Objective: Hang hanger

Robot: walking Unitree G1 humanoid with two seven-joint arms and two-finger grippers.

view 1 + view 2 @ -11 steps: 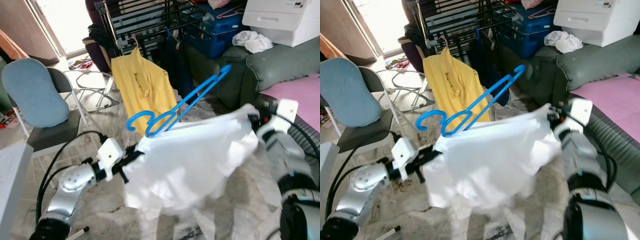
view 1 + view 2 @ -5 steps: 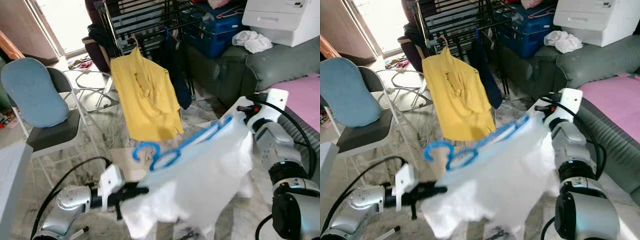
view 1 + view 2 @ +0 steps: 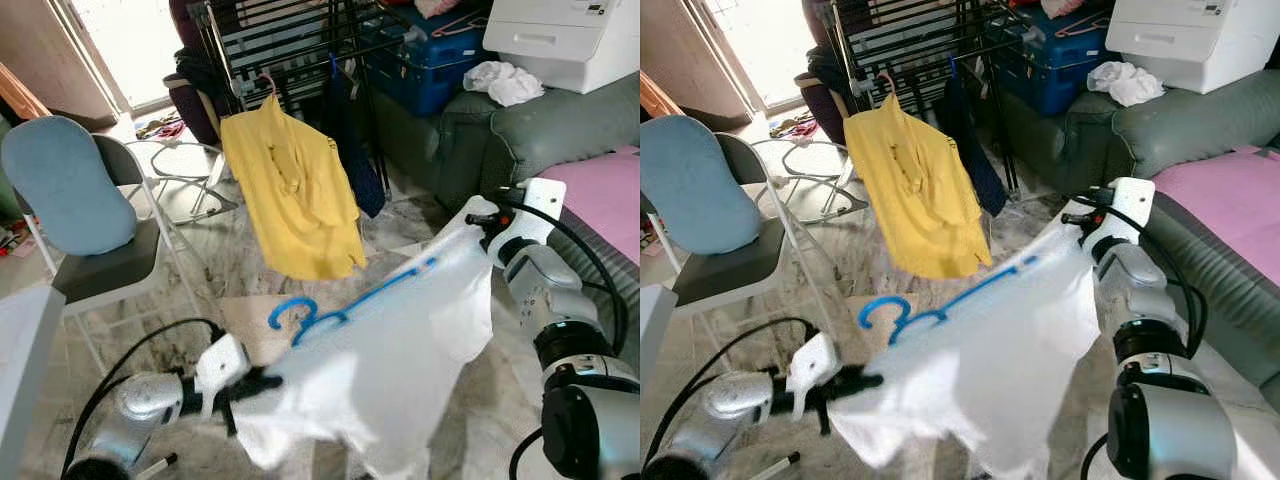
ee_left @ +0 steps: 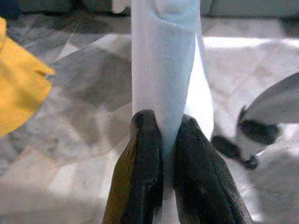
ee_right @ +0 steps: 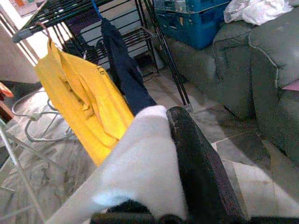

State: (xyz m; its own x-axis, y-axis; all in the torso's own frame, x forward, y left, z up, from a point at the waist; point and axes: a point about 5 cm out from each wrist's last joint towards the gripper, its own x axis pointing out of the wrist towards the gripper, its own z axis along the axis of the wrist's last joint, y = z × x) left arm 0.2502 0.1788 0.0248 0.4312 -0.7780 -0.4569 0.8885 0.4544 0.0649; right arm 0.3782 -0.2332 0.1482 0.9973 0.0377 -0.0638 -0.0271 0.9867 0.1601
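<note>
A white garment hangs stretched between my two grippers, low in front of me. A blue hanger lies tilted along its upper edge, hook toward my left. My left gripper is shut on the garment's lower left corner; in the left wrist view its fingers pinch a fold of white cloth. My right gripper is shut on the garment's upper right corner, with white cloth against one black finger. Behind stands a black drying rack with a yellow shirt hung on it.
A folding chair with a blue cushion stands at the left. A dark garment hangs on the rack beside the yellow shirt. A green sofa with a white printer and a blue crate is at the right. The floor is marble.
The left gripper has come down with the garment and hanger. The hanger now lies flatter and lower, below the yellow shirt's hem.
</note>
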